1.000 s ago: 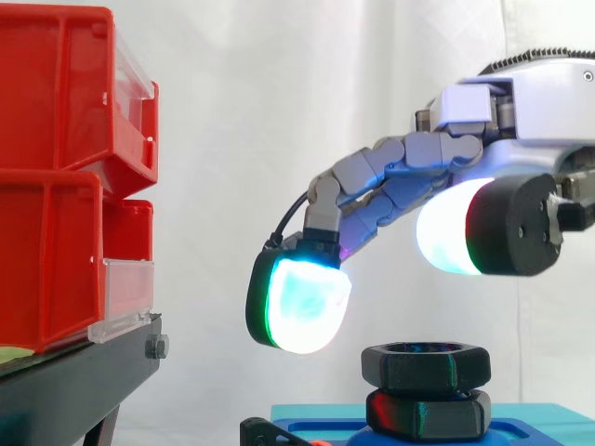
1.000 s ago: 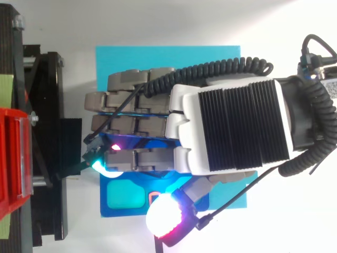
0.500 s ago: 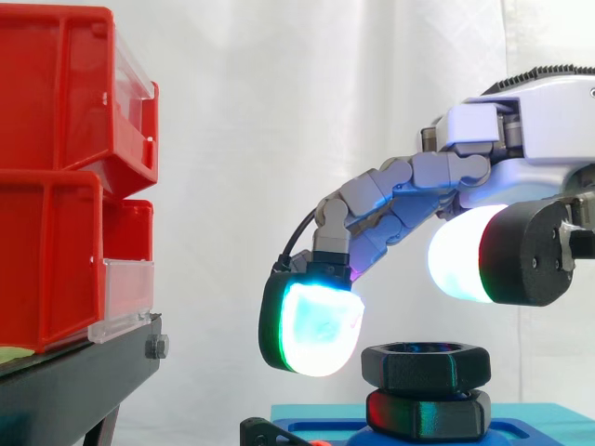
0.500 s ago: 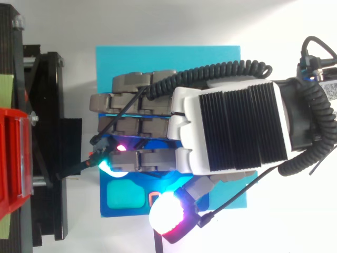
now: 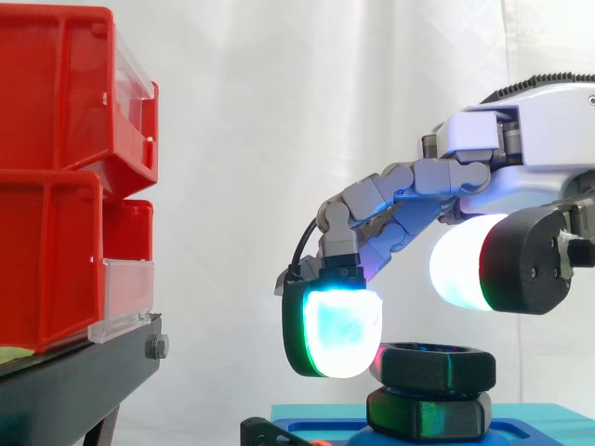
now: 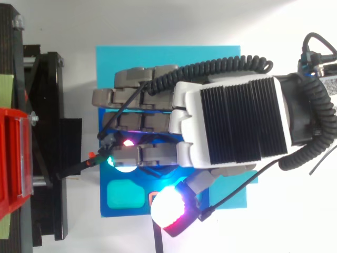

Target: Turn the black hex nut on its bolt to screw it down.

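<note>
The black hex nut (image 5: 437,367) sits on its bolt above a second black hex piece (image 5: 429,414), on a blue base (image 5: 316,429) that lies on a cyan plate (image 6: 158,58). My hand (image 5: 521,130) reaches in from the right and arches over the nut. One bent finger's glowing pad (image 5: 341,330) rests against the nut's left side. The thumb pad (image 5: 460,263) hangs above the nut's right side, apart from it. From above, my hand (image 6: 231,126) covers the nut.
Stacked red bins (image 5: 65,167) stand on a black stand (image 5: 74,381) at the left, a short way from the fingers. The stand's edge (image 6: 47,158) runs beside the blue base (image 6: 121,197).
The hand has moved right and down. Its glowing finger pad has come from up and left of the nut to the nut's left side, and the nut's outline has turned.
</note>
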You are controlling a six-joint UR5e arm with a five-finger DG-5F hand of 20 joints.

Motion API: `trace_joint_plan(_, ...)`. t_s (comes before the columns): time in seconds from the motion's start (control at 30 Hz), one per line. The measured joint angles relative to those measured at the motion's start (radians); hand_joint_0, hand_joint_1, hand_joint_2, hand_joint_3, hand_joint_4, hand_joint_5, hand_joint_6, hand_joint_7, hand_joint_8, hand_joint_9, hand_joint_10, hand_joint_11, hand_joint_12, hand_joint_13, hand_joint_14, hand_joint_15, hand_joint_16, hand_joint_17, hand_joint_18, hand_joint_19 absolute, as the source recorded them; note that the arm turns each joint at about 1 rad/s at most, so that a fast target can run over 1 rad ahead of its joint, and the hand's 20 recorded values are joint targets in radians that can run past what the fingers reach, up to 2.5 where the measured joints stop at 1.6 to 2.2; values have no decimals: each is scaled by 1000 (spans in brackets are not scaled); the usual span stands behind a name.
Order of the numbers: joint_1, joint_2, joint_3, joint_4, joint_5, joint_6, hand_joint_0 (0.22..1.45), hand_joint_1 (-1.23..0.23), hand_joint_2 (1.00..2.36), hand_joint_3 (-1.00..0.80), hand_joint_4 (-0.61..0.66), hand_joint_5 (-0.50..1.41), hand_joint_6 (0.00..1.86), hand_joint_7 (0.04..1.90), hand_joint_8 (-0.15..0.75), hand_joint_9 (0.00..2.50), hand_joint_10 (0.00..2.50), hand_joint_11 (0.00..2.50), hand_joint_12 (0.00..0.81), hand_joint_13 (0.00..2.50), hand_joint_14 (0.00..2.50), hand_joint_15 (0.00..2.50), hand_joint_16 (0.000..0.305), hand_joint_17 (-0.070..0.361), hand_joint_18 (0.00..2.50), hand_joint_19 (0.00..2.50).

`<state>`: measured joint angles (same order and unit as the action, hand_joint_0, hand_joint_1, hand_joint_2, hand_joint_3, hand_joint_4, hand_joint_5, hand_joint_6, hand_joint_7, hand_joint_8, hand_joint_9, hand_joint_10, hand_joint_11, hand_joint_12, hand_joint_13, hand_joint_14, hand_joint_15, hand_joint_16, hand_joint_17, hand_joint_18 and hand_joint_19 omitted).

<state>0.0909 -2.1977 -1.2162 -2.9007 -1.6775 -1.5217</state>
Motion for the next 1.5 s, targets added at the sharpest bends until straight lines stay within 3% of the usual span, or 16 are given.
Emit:
trace_joint_plan(0.4, -36, 0, -4, -3, -19, -22, 531, -211, 1000, -500, 62, -5, 504, 1242, 222, 709, 0, 0, 295, 485, 0, 0, 44, 98, 427, 313)
trace_joint_plan(0.67, -76, -19, -4, 11, -71, -38, 531, -208, 1000, -500, 90, -16, 504, 1170, 225, 709, 0, 0, 295, 483, 0, 0, 44, 99, 434, 313)
trace_joint_plan(0.8, -84, -24, 13, 15, -95, -38, 528, -200, 1000, -500, 115, -27, 504, 1095, 228, 701, 0, 0, 298, 479, 0, 0, 44, 100, 430, 324)
trace_joint_plan(1.17, -76, -25, 65, -41, -105, -37, 515, -178, 1000, -500, 158, -54, 504, 919, 235, 670, 0, 0, 308, 455, 0, 0, 46, 104, 417, 324)
trace_joint_plan(1.5, -46, -25, 70, -39, -91, -25, 513, -174, 1000, -500, 152, -54, 504, 917, 234, 676, 0, 0, 313, 448, 0, 0, 46, 104, 406, 325)
